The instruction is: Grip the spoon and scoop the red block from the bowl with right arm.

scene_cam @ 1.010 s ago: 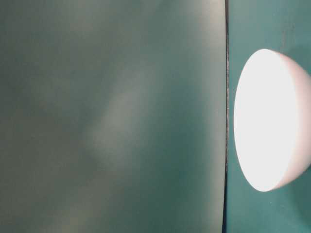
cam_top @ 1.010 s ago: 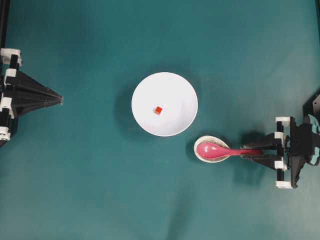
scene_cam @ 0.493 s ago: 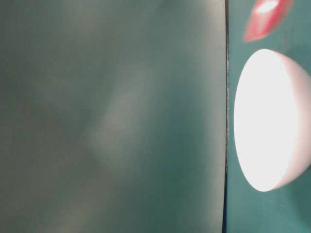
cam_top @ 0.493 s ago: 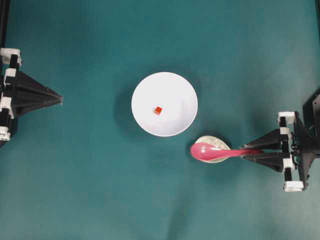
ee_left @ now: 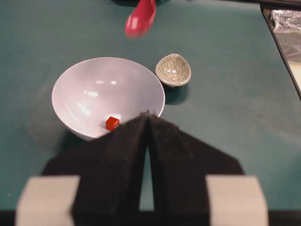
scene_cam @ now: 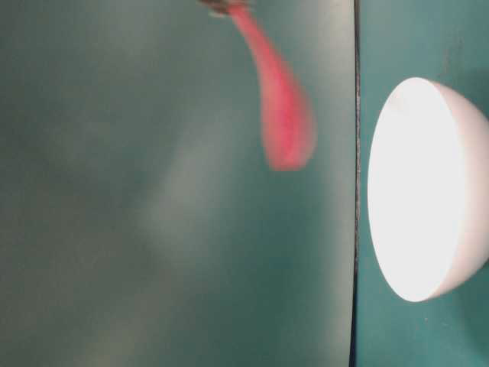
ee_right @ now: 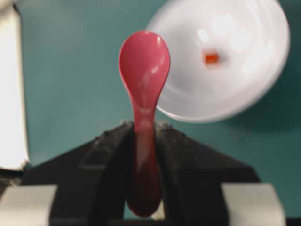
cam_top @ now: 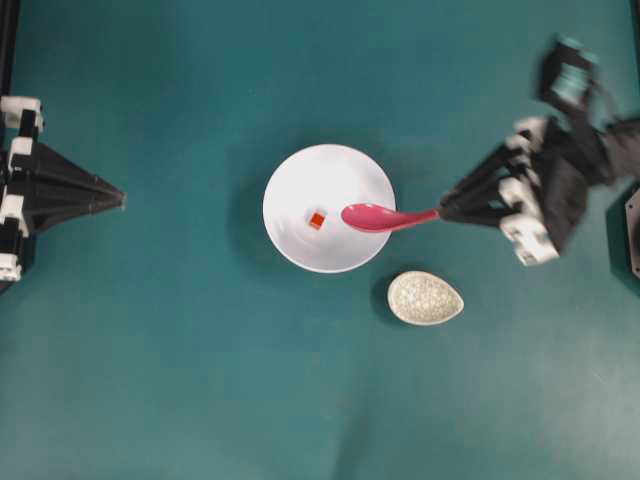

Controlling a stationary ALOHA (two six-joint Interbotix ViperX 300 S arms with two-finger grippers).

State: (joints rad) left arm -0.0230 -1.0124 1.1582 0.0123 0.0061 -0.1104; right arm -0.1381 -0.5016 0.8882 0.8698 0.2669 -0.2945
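My right gripper (cam_top: 442, 211) is shut on the handle of the pink-red spoon (cam_top: 372, 216) and holds it in the air. In the overhead view the spoon's scoop hangs over the right side of the white bowl (cam_top: 290, 185), just right of the red block (cam_top: 316, 220). The block lies near the bowl's middle. In the right wrist view the spoon (ee_right: 144, 70) sticks out past the gripper (ee_right: 144, 126) with the bowl (ee_right: 263, 56) and block (ee_right: 211, 58) beyond it. My left gripper (cam_top: 122, 200) rests shut at the far left, away from the bowl (ee_left: 80, 80).
A small speckled grey-white dish (cam_top: 426, 298) sits on the teal table just right of and below the bowl, with nothing in it. The left wrist view shows that dish (ee_left: 173, 70) beside the bowl. A dark frame edge runs along the table's right side.
My right gripper has lifted the spoon off the speckled dish and carried it up and left, so its scoop is now over the bowl. The left arm has not moved.
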